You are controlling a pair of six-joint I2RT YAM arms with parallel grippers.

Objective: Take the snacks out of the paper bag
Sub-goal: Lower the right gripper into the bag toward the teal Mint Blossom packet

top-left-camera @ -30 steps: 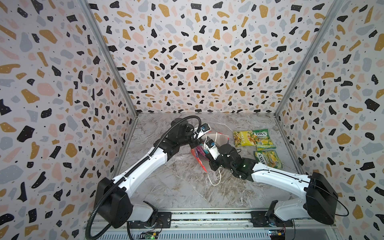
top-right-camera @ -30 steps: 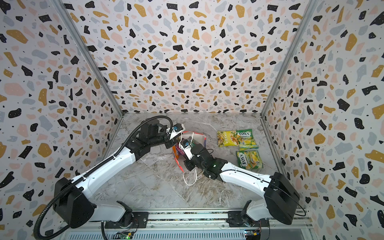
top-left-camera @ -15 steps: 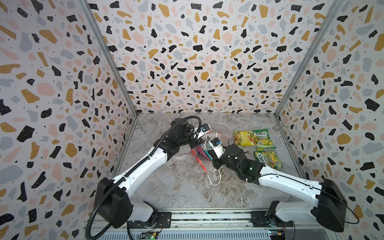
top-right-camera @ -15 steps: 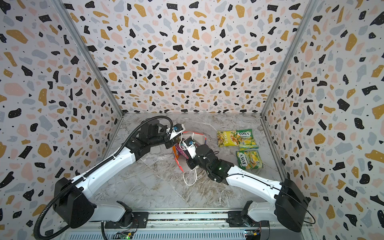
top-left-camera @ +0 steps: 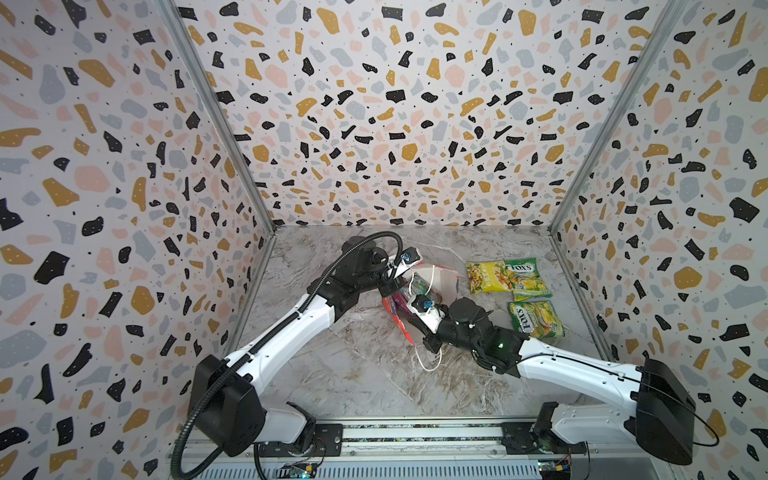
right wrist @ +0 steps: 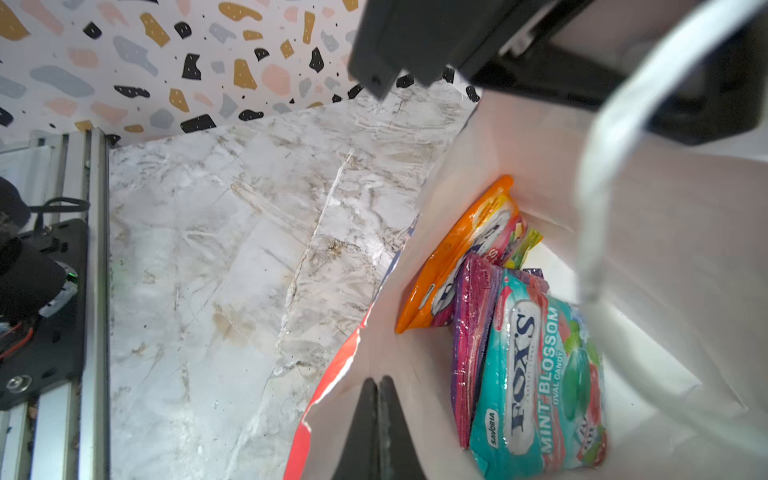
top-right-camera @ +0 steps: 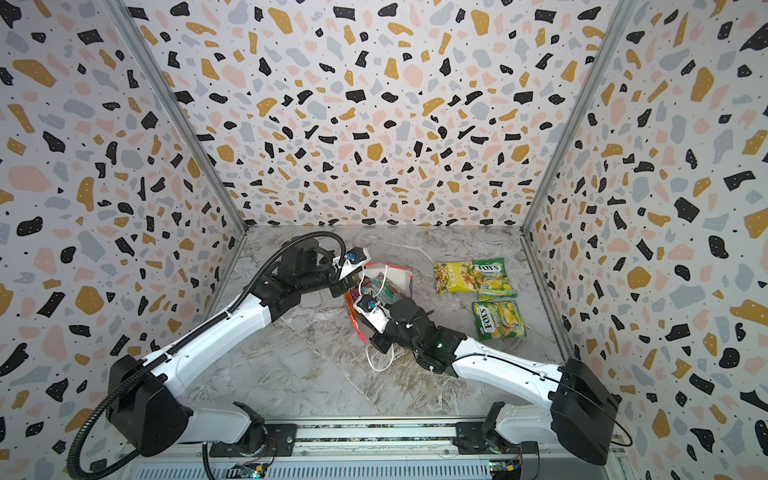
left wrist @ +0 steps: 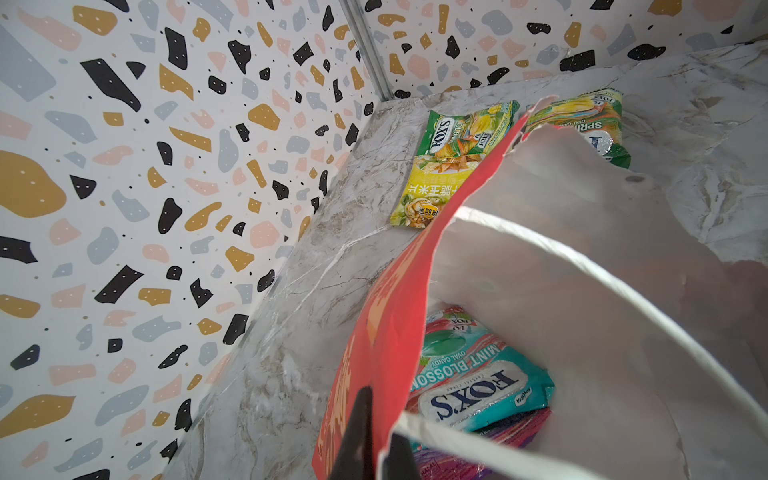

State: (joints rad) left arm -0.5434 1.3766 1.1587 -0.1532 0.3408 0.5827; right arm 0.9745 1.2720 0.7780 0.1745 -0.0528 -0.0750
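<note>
The red paper bag stands open and tilted mid-table, its white inside showing. My left gripper is shut on the bag's red rim. In the bag lie snacks: a teal packet, a purple one and an orange one. My right gripper is shut and holds nothing. Its tips are at the bag's mouth, higher than the packets. On the table to the right lie a yellow packet and two green ones.
A white cord handle trails from the bag onto the marble table. Speckled walls close in the left, back and right. A metal rail runs along the front edge.
My right gripper has shifted slightly toward the front at the bag's mouth, still shut. The left arm and the bag have stayed put.
</note>
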